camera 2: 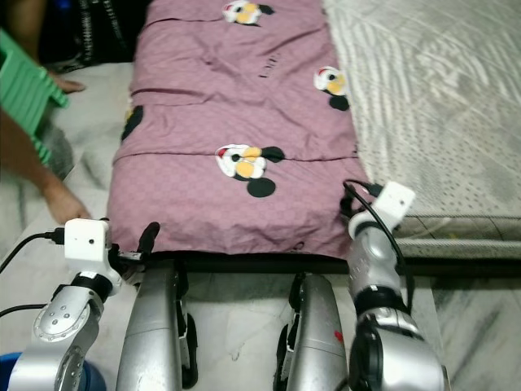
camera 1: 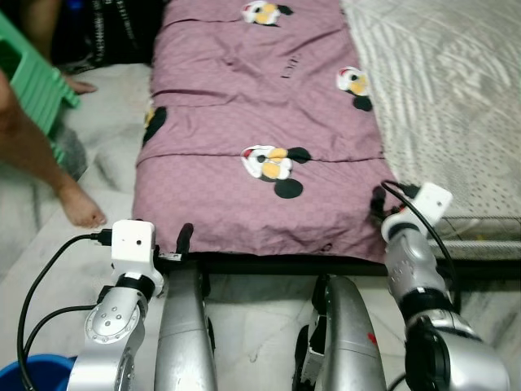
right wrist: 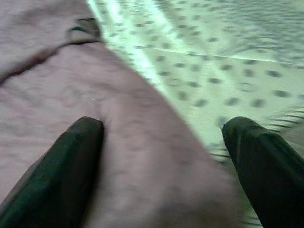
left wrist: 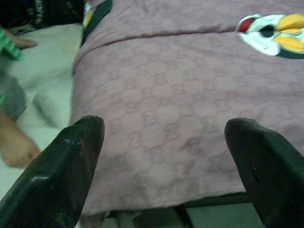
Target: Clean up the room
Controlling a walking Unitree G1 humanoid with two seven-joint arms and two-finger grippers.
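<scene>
A mauve blanket (camera 1: pixel 244 106) printed with cartoon mice lies spread along the left side of the bed, its near edge hanging over the bed's front. My left gripper (left wrist: pixel 166 137) is open just in front of the blanket's near left corner, with the hanging cloth between its two black fingers (left wrist: pixel 71 166) in the wrist view. My right gripper (right wrist: pixel 161 137) is open at the near right corner. One of its fingers (right wrist: pixel 61 161) lies over the mauve cloth and the other over the dotted sheet beside it.
A white dotted mattress sheet (camera 1: pixel 440 90) covers the bed's right part. A person's bare leg and foot (camera 1: pixel 77 204) stand on the marble floor at the left, beside a green plastic stool (camera 1: pixel 28 73). A blue bucket (camera 1: pixel 41 371) is by my left arm.
</scene>
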